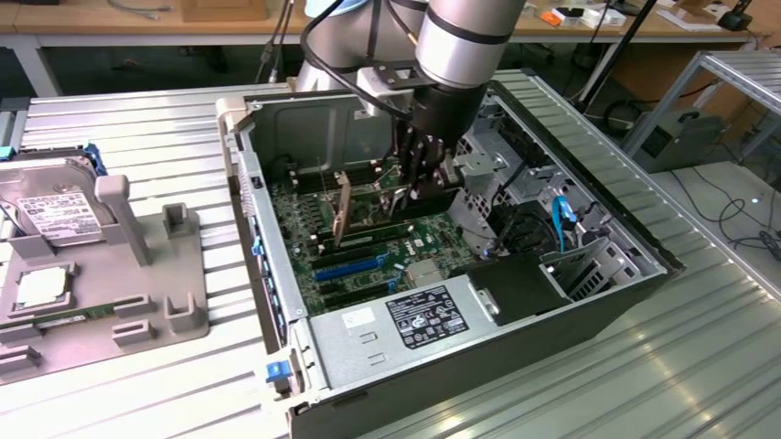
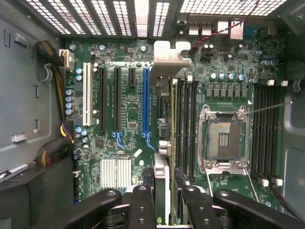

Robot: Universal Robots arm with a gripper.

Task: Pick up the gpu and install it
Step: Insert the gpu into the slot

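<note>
The gpu [image 1: 376, 203] stands on edge inside the open computer case [image 1: 635, 247], low over the green motherboard [image 1: 366, 247]. My gripper [image 1: 423, 183] reaches down into the case and is shut on the card's upper edge. In the wrist view the gpu [image 2: 173, 119] runs edge-on from between my fingers [image 2: 142, 202] to its silvery bracket [image 2: 169, 57], short of the case's rear wall. It lies right beside the long blue slot [image 2: 146, 102]. Whether it sits in a slot I cannot tell.
A grey fixture tray [image 1: 110, 302] with a hard drive [image 1: 55, 210] lies at the exterior view's left. Inside the case are the bare CPU socket [image 2: 225, 136], memory slots [image 2: 264, 124], a labelled power supply [image 1: 422, 315], drive cage [image 1: 586, 265] and cable bundles [image 2: 52, 152].
</note>
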